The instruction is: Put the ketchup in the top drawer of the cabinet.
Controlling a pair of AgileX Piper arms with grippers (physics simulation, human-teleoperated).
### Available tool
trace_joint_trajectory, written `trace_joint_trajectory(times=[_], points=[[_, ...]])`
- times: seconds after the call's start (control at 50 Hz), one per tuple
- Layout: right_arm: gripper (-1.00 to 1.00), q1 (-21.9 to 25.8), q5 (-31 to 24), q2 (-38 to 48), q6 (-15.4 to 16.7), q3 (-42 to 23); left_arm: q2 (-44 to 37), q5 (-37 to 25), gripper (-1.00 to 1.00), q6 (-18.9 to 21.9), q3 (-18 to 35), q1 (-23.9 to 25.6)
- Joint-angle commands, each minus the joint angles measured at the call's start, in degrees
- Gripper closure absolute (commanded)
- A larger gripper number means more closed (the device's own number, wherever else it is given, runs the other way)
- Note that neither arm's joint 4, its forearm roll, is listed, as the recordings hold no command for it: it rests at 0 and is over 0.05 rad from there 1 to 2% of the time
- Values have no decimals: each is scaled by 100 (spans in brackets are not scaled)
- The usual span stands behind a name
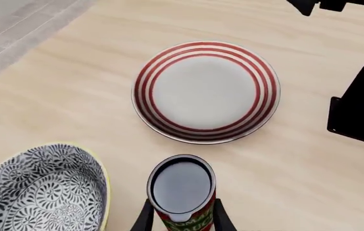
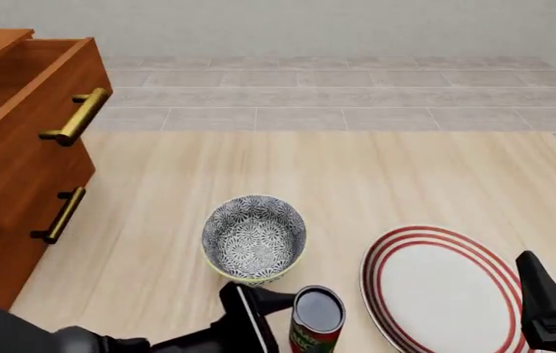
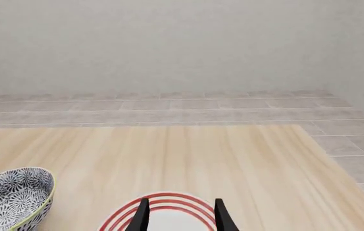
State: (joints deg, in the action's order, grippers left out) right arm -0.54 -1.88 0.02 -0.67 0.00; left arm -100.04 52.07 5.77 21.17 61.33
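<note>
**Desk:** Where does the ketchup [image 2: 316, 319] sit on the table [image 2: 357, 191]?

**Photographer:** At the table's near edge, about six o'clock in the front view, upright, with the left gripper [image 1: 182, 219] clamped on its red-and-green label; one dark finger [image 1: 145, 217] presses each side. The grey patterned bowl [image 2: 254, 237] stands just beside it at eleven o'clock, and the red-ringed plate [image 2: 445, 290] lies near it at three o'clock.

**Desk:** And the cabinet [image 2: 13, 191]?

**Photographer:** It fills the nine o'clock side of the front view, well apart from the can. The top drawer [image 2: 23, 81] stands pulled out, its brass bar handle [image 2: 77, 116] jutting forward above the lower drawer's handle [image 2: 60, 214].

**Desk:** What of the other arm?

**Photographer:** The right gripper [image 3: 180, 214] hangs over the plate's edge at four o'clock in the front view, its fingers spread apart and holding nothing, pointing toward the tiled floor [image 3: 169, 108] beyond the table
</note>
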Motion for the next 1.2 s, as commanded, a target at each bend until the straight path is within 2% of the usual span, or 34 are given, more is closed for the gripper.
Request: trace_joint_trajectory(times=[0.02, 0.28, 0.34, 0.46, 0.6, 0.74, 0.78, 0.88, 0.92, 0.98, 1.2], points=[[-100, -2, -9, 0, 2, 0, 571, -212, 100, 214, -141, -40], [-100, 7, -29, 0, 8, 0, 1735, -850, 100, 239, -342, -107], [-100, 10, -28, 0, 7, 0, 2350, -865, 100, 436, -595, -310], [-100, 29, -50, 0, -5, 0, 3028, -1484, 100, 406, -598, -425], [-100, 35, -48, 1, -5, 0, 3664, -1931, 100, 388, -640, -443], [-100, 41, -59, 1, -2, 0, 4502, -2755, 100, 236, -498, -619], [-100, 46, -61, 1, -10, 0, 4826, -3064, 100, 538, -444, -617], [-100, 45, -62, 1, -28, 0, 5559, -4001, 100, 436, -108, -812], [-100, 45, -59, 1, -40, 0, 5910, -4379, 100, 231, 44, -822], [-100, 71, -66, 1, -48, 0, 6209, -4706, 100, 471, 31, -1050], [-100, 148, -66, 8, -43, 0, 7402, -5898, 100, 566, 92, -1601]])
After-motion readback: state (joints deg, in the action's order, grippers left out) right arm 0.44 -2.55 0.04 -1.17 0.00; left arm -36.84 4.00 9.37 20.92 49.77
